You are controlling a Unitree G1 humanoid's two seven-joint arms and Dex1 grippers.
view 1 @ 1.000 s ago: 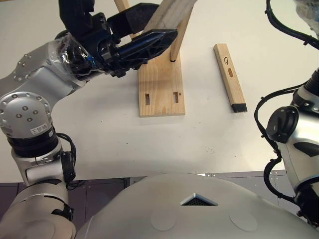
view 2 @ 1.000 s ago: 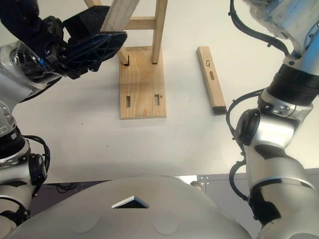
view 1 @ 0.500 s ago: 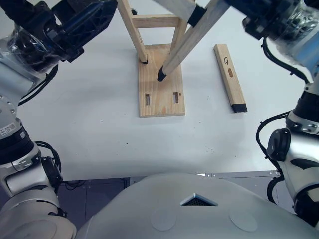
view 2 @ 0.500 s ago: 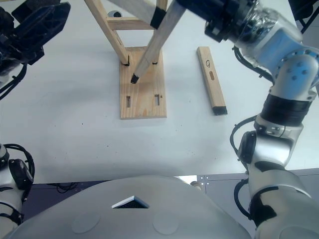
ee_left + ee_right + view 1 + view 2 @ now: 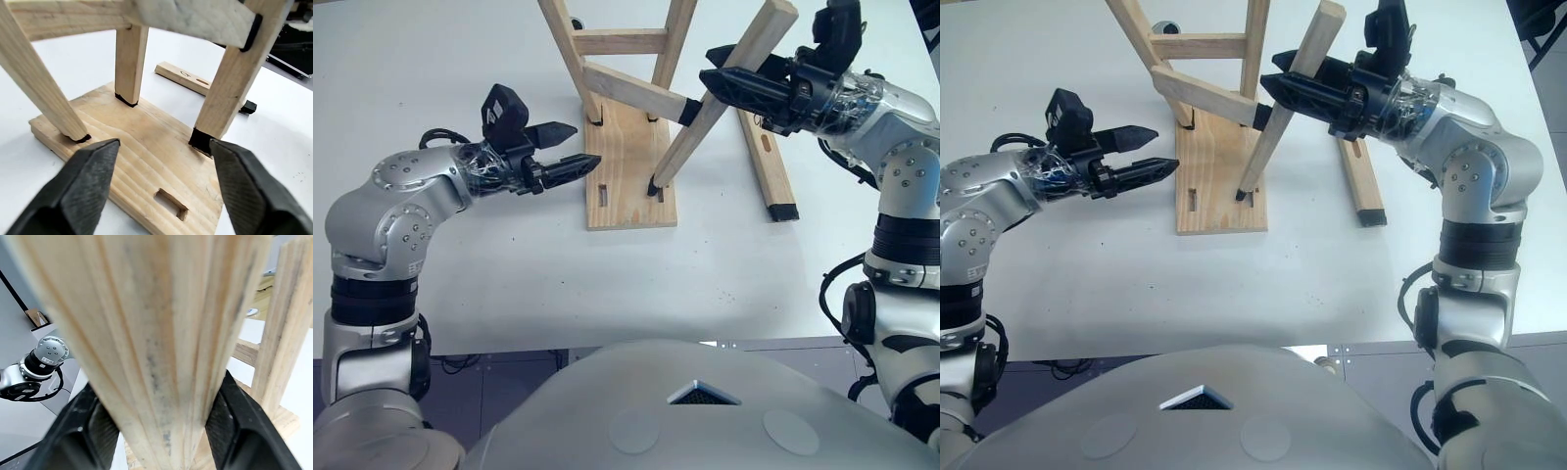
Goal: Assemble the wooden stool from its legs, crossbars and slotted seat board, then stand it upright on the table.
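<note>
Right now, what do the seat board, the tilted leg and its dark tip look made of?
Seat board: pale wood, apparently unvarnished; grain lines show, no gloss. Leg: same light wood, streaky grain. Tip: dull black, perhaps rubber or paint; cannot tell which.

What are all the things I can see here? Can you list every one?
Table: 1, white, under everything.
Board: 1, pale wood with slots, flat in the middle of the table.
Standing legs: 2, pale wood, upright in the board's far slots.
Level crossbar: 1, pale wood, joining the standing legs.
Held leg: 1, pale wood with a black foot, tilted, foot at the board's near right slot.
Slanted crossbar: 1, pale wood with a black end, meeting the held leg.
Loose leg: 1, pale wood with a black tip, lying right of the board.
Small round thing: 1, dark, behind the legs; can't tell what.
Left gripper: 1, black, open, beside the board's left edge.
Right gripper: 1, black, clamped on the held leg.
</note>
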